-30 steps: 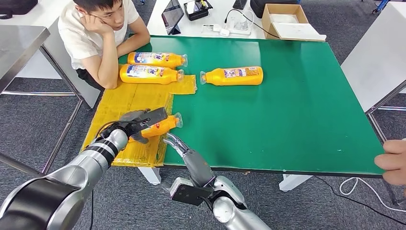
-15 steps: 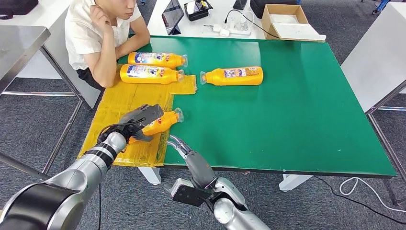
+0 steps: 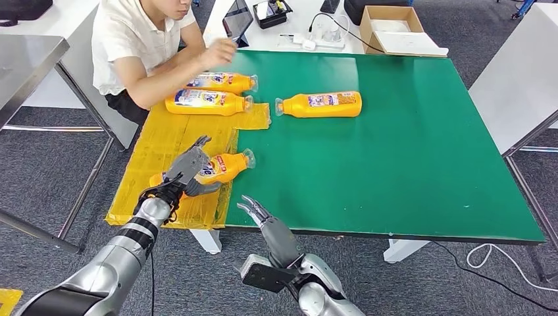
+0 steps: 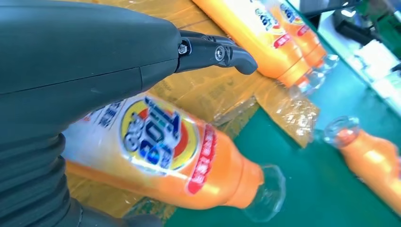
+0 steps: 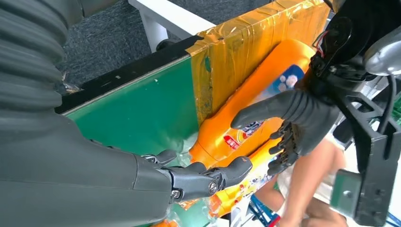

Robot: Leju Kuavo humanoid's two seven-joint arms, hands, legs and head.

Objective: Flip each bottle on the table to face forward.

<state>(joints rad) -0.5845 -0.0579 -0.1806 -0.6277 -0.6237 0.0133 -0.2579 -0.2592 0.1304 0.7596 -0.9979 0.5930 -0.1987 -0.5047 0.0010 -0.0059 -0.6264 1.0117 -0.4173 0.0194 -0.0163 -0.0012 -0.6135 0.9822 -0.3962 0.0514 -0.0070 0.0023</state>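
One orange plastic detergent bottle [image 3: 220, 168] lay label-up under the spread-fingered, empty left hand [image 3: 187, 171] — flipped, seemingly (right hand [image 3: 256, 212] also open) — next: withdraw.

Grey carpet floor [image 3: 46, 178], green-topped table [image 3: 395, 151] with yellow taped sheet [image 3: 171, 141] on its left part, white desk [image 3: 303, 26] behind holding cardboard box [image 3: 393, 27] and tablet [image 3: 237, 21], metal table [image 3: 26, 62] at left, person [image 3: 141, 46] seated.
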